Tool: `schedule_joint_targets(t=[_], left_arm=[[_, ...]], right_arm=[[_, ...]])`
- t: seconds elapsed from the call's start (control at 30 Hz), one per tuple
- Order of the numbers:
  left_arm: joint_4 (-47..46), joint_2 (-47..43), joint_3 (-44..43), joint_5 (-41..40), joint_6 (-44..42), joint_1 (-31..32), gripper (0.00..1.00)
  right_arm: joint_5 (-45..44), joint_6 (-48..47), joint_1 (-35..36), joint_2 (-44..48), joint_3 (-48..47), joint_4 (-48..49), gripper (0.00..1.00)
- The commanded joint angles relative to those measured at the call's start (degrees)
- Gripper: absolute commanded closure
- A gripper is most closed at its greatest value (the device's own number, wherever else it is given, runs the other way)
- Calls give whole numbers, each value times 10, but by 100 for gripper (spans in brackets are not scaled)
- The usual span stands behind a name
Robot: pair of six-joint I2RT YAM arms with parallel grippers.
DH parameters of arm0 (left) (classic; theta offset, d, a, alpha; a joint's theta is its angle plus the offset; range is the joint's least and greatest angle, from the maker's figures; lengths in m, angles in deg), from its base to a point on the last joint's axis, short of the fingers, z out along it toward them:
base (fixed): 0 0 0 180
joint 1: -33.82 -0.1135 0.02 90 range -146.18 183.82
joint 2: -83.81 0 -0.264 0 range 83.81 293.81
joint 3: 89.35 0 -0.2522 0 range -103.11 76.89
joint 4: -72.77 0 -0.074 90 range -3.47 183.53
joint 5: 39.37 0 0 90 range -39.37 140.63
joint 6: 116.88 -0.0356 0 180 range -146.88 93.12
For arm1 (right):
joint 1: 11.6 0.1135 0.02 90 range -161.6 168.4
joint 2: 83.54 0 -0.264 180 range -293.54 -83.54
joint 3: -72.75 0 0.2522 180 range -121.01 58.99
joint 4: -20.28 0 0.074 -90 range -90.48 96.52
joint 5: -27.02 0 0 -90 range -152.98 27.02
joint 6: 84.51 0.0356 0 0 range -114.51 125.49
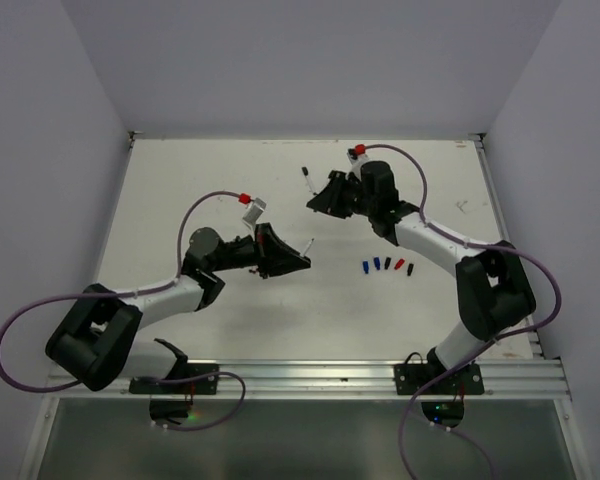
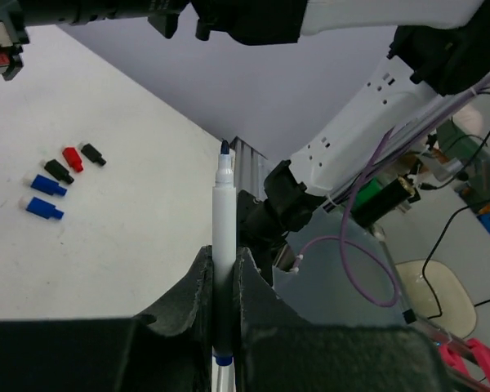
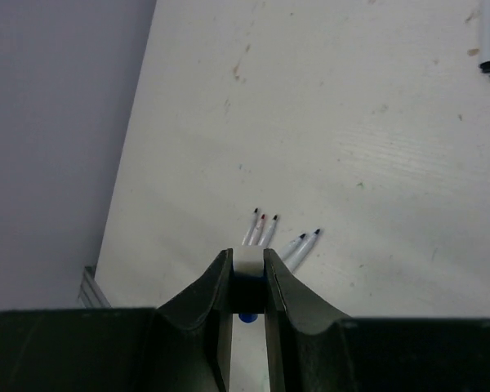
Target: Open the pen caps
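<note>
Jaws of the left gripper (image 2: 224, 263) are pressed nearly together on an uncapped white pen (image 2: 222, 204). Those of the right gripper (image 3: 247, 257) are narrowly closed on a small pale piece (image 3: 247, 266), perhaps a pen's end. Five pen caps (image 1: 385, 266) are laid in a row on the table (image 1: 230, 180), beside the right arm.

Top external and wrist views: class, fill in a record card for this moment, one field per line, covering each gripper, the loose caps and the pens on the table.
left gripper: shut on an uncapped white pen, blue tip pointing away
right gripper: shut on a small white piece with blue behind it; what it is cannot be told
loose caps: five in a row on the table: blue, blue, black, red, black
uncapped pens: five, side by side beyond the right gripper
</note>
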Motion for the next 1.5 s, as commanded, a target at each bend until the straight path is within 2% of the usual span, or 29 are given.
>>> schedule_joint_targets(t=[0.0,0.03,0.07,0.13,0.17,0.23,0.27,0.4,0.5,0.63,0.73,1.0,1.23,1.47], left_arm=[[69,-37,-15,-13,-20,-4,100],[187,-53,-60,-63,-138,-4,100],[364,-65,-79,-169,-180,-2,100],[458,-89,-111,-262,-234,-3,100],[508,-96,-114,-325,-237,-17,100],[538,-113,-116,-374,-234,-38,100],[564,-123,-115,-425,-236,-54,100],[612,-138,-96,-561,-219,-64,100],[614,-140,-70,-621,-193,-70,100],[593,-137,-32,-621,-166,-80,100],[580,-134,-14,-627,-154,-85,100],[592,-113,-8,-651,-144,-102,100],[569,-105,7,-622,-138,-120,100],[528,-58,13,-577,-139,-125,100]], right_arm=[[30,-25,17,23,-26,39,100],[-4,-40,15,28,-35,-44,100],[-60,-53,11,31,-50,-78,100],[-111,-76,-2,42,-61,-176,100],[-166,-84,-6,43,-73,-207,100],[-224,-107,-16,44,-82,-294,100],[-281,-109,-22,44,-87,-320,100],[-386,-119,-64,53,-67,-415,100],[-398,-121,-119,75,-21,-441,100],[-386,-125,-184,120,53,-446,100],[-384,-127,-199,133,78,-446,100],[-378,-117,-204,111,113,-438,100],[-373,-115,-205,90,144,-404,96],[-362,-114,-208,83,150,-385,91]])
